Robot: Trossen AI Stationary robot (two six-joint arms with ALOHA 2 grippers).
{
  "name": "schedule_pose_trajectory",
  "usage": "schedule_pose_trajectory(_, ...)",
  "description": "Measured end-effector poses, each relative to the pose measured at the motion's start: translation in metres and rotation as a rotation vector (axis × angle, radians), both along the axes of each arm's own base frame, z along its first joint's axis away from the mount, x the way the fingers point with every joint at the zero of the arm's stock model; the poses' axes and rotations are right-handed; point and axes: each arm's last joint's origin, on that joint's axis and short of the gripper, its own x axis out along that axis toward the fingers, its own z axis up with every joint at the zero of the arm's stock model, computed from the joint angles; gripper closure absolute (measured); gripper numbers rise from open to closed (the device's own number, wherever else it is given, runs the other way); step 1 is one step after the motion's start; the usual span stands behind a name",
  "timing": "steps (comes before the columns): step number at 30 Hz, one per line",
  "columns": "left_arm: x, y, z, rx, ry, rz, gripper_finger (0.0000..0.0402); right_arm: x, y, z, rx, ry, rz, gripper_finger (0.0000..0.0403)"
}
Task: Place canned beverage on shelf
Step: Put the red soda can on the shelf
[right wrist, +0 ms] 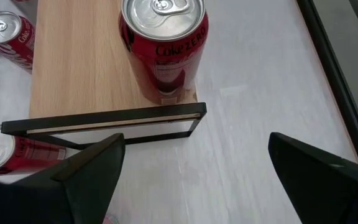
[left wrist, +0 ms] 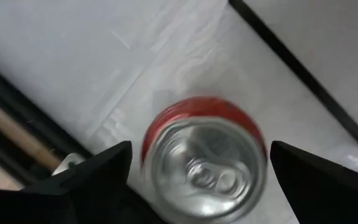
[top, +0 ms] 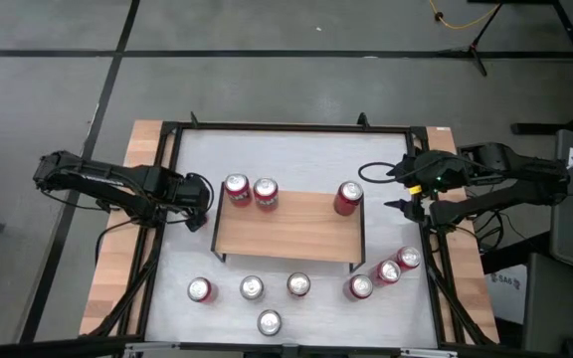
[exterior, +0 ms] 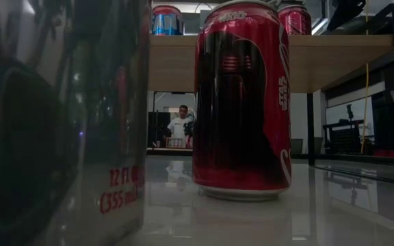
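The shelf (top: 286, 227) stood at the middle of the worktop (top: 296, 159). Three cans stood on its plank: two side by side at the ten o'clock corner (top: 252, 191) and one at the two o'clock corner (top: 348, 197). Seven more cans (top: 298, 285) stood on the worktop around the shelf's six o'clock side. The left claw (top: 199, 204) waited at nine o'clock just beside the shelf, fingers spread wide, with a can top showing between them in its wrist view. The right claw (top: 413, 191) hovered at three o'clock, fingers spread wide, empty.
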Motion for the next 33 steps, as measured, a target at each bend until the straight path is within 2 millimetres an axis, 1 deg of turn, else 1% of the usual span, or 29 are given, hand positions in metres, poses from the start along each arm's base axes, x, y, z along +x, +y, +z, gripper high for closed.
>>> schedule_pose_trajectory(4, 0.002, 0.000, -0.006, -0.003, -0.020, 0.001, 0.0028, 0.000, 0.000, 0.000, 0.000, 0.000, 0.000, 0.0015)
schedule_pose_trajectory(9, 0.005, 0.000, -0.007, -0.009, -0.051, 0.008, 0.0028, 0.000, 0.000, 0.000, 0.000, 0.000, 0.000, 0.0015)
schedule_pose_trajectory(17, 0.006, 0.000, -0.007, -0.035, -0.080, 0.175, 0.0028, 0.000, 0.000, 0.000, 0.000, 0.000, 0.000, 0.0015)
schedule_pose_trajectory(25, 0.007, -0.001, -0.010, -0.044, -0.050, 0.204, 0.0029, 0.000, 0.000, 0.000, 0.000, 0.000, 0.000, 0.0015)
schedule_pose_trajectory(29, 0.010, -0.002, -0.015, -0.065, -0.001, 0.202, 0.0041, 0.000, 0.000, 0.000, 0.000, 0.000, 0.001, 0.0015)
schedule_pose_trajectory(33, 0.014, -0.002, -0.019, -0.062, 0.031, 0.203, 0.0066, 0.000, 0.000, 0.000, 0.000, 0.000, 0.001, 0.0015)
